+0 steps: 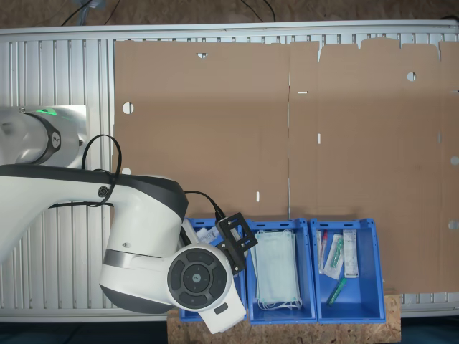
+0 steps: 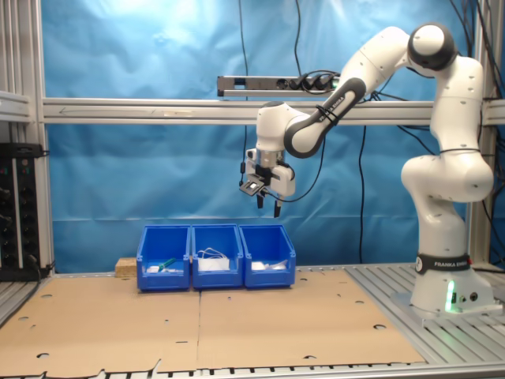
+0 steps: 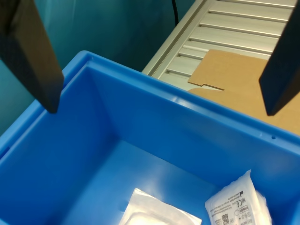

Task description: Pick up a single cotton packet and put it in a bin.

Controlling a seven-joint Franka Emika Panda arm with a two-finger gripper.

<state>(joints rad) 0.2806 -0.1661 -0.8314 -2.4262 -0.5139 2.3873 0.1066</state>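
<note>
Claw (image 2: 267,207) hangs open and empty, well above the cotton packet (image 3: 240,204) in its blue bin (image 3: 154,112).

A ribbed metal tabletop (image 1: 64,79) carries the scene, and flattened brown cardboard sheets (image 1: 287,143) with small punched holes and slots cover most of it. In the second exterior view the cardboard (image 2: 197,320) spreads across the front, with bare metal slats showing at the second exterior view's right, where the arm's white base (image 2: 442,296) stands. Three blue bins (image 2: 215,257) sit side by side in a row, touching, at the cardboard's far edge. Just beside the bin at the second exterior view's left lies a small block of chipboard (image 2: 125,267).
</note>
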